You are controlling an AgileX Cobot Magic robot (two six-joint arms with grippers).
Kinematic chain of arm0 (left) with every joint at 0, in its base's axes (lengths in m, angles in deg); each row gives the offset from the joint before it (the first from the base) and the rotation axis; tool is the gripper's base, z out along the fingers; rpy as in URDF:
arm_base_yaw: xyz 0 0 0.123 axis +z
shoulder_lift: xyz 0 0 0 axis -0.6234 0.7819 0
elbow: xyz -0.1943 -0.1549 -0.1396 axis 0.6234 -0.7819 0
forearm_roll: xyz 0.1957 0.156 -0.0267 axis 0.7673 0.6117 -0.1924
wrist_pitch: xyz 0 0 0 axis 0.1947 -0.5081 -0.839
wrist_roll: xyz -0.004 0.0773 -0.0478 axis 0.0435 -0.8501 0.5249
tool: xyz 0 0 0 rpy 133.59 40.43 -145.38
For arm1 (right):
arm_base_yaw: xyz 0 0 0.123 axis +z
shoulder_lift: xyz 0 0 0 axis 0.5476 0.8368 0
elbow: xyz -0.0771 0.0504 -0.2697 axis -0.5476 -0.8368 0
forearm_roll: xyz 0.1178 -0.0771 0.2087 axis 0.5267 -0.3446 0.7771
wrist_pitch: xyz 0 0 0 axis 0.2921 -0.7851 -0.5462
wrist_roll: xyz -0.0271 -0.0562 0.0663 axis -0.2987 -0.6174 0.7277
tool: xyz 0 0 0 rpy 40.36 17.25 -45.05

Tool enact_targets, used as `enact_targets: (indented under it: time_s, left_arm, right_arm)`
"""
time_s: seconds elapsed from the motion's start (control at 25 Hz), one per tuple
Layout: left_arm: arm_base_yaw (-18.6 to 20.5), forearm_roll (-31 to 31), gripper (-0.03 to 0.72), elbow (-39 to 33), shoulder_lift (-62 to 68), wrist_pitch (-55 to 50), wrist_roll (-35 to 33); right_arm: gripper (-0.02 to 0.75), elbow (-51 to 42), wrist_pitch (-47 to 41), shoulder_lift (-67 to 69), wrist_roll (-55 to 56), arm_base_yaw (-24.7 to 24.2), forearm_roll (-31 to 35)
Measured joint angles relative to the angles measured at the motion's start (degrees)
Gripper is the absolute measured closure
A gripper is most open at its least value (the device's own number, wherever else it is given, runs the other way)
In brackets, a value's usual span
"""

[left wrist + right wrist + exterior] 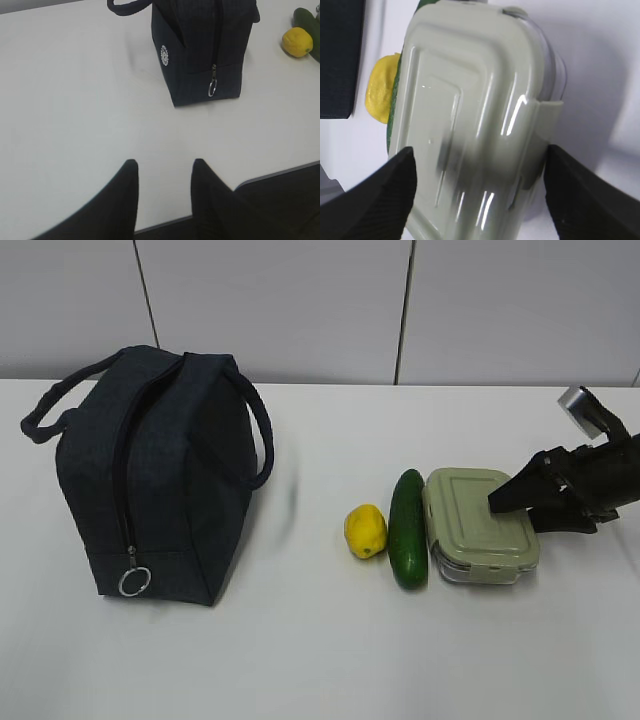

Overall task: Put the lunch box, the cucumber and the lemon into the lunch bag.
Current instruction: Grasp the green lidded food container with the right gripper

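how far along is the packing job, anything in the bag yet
Nothing is packed: lemon, cucumber and lunch box all lie on the table, and the lunch bag looks unzipped. In hand: the right gripper, open, straddles the lunch box. All three items remain.

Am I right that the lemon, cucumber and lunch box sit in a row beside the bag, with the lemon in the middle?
Not quite. The cucumber is in the middle, between the lemon and the lunch box; the exterior view shows it. They do sit in a row beside the bag.
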Motion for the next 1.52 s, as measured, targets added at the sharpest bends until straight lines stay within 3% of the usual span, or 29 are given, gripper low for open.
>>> enact_targets:
  time_s: [1.52]
  left_arm:
    - [0.00, -2.82, 0.449, 0.00, 0.00, 0.00, 0.00]
  right_arm:
    - [0.155, 0.09, -0.58, 2.55, -2.04, 0.00, 1.26]
